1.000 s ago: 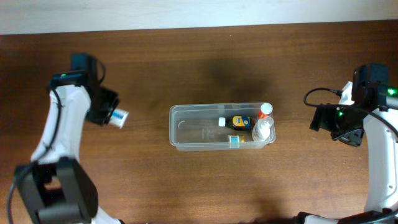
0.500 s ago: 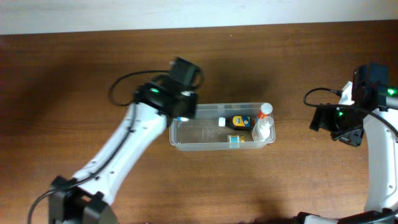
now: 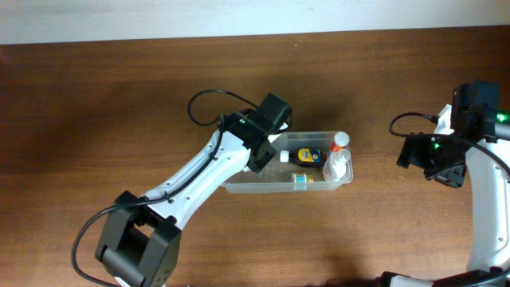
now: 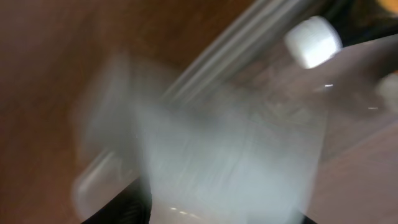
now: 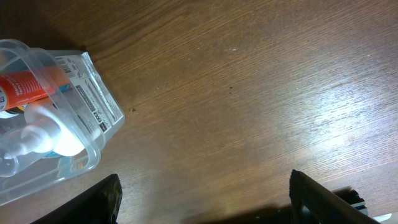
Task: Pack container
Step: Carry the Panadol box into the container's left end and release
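The clear plastic container (image 3: 239, 188) sits mid-table. It holds a yellow-and-black bottle (image 3: 309, 156), a clear pump bottle (image 3: 336, 166), a white-capped orange bottle (image 3: 341, 141), a small white cap (image 3: 284, 156) and a small teal box (image 3: 300, 181). My left gripper (image 3: 267, 149) is over the container's left half, opening on a pale small box (image 4: 230, 162) that is heavily blurred in the left wrist view. My right gripper (image 5: 205, 208) is open and empty over bare table to the right of the container's corner (image 5: 93, 106).
The brown wooden table (image 3: 119, 88) surrounds the container. A pale wall edge (image 3: 239, 16) runs along the back. The left arm's cable (image 3: 209, 97) loops just behind the container's left end.
My left arm has swung from the far left to over the container's left half, carrying the small box. The right arm has not moved.
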You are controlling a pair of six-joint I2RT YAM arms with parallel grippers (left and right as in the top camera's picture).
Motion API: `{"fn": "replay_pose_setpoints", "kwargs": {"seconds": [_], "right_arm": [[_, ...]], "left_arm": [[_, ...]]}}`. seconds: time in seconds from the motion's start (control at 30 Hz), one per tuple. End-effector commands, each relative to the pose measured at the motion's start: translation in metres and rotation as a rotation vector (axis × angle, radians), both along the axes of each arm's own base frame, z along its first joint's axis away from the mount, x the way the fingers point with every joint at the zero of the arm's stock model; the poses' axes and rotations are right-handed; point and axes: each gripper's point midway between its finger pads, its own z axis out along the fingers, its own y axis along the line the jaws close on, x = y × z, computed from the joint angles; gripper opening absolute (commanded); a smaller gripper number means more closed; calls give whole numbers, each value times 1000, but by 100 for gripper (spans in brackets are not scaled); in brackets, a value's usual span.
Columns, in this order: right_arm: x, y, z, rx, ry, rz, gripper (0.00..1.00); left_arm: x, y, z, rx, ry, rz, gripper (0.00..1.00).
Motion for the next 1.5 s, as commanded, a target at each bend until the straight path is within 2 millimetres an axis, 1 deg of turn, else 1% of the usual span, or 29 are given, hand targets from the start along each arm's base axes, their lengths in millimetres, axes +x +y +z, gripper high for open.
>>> {"fn": "replay_pose_setpoints", "kwargs": {"seconds": [0.0,0.03,0.1,0.13,0.17,0.27,0.3,0.33,0.37,0.4,0.47,0.5,0.53,0.6,0.63,0.7,0.77,0.83,0.9,0.97,1.0,1.07,1.17,1.23,1.3,1.37,1.43,1.47], "right_arm": [[0,2,-1,-1,3,10,78],[0,2,-1,-1,4,16,78],[0,4,-1,7,0,34,78],[0,4,-1,7,-1,34,78],[0,4,-1,7,-2,35,78],[1,4,-1,6,-2,40,78],[1,5,-1,9,-4,50,79],[2,8,-1,15,-11,68,78],[4,10,-1,19,-16,78,78],[6,13,-1,16,-23,91,78],[12,20,0,9,-39,143,78],[15,24,0,6,-51,161,78],[20,29,1,1,-67,180,78],[31,37,3,-10,-106,218,79],[38,40,5,-16,-132,233,80],[52,44,8,-29,-189,254,82],[60,47,11,-37,-223,266,84],[61,47,11,-42,-227,283,84],[57,47,11,-38,-213,283,84],[51,48,13,-36,-207,282,84],[49,48,16,-38,-214,282,83],[45,48,28,-49,-249,282,84],[35,49,51,-75,-347,268,84],[27,49,70,-97,-444,251,84],[14,51,87,-123,-549,248,84],[-5,52,99,-156,-653,248,84],[-24,50,105,-197,-730,234,84],[-34,50,106,-213,-770,229,88]], "left_arm": [[15,14,19,76,-92,7,84],[16,15,25,65,-111,30,86],[17,15,39,26,-142,63,87],[16,16,52,-3,-169,82,87],[17,18,60,-22,-185,100,87],[17,30,94,-105,-257,178,87],[18,37,108,-140,-287,217,87],[19,45,121,-171,-314,255,94],[19,55,133,-204,-342,300,95],[21,68,147,-239,-374,354,99],[24,94,167,-299,-429,464,99],[25,110,177,-330,-456,533,99],[27,125,182,-354,-476,596,99],[30,152,188,-398,-496,716,99],[32,164,187,-421,-492,766,99],[35,182,182,-457,-463,825,99],[37,198,175,-466,-435,867,99],[36,212,166,-468,-399,905,99],[27,221,158,-459,-350,937,99],[19,229,154,-442,-325,961,99],[12,232,154,-432,-314,968,99],[4,232,161,-424,-320,948,99],[-14,230,182,-452,-377,917,99],[-32,228,200,-489,-445,885,99],[-54,225,214,-538,-519,854,99],[-78,222,221,-583,-591,811,99],[-100,219,219,-628,-646,780,99],[-111,219,214,-643,-666,769,99]]}}
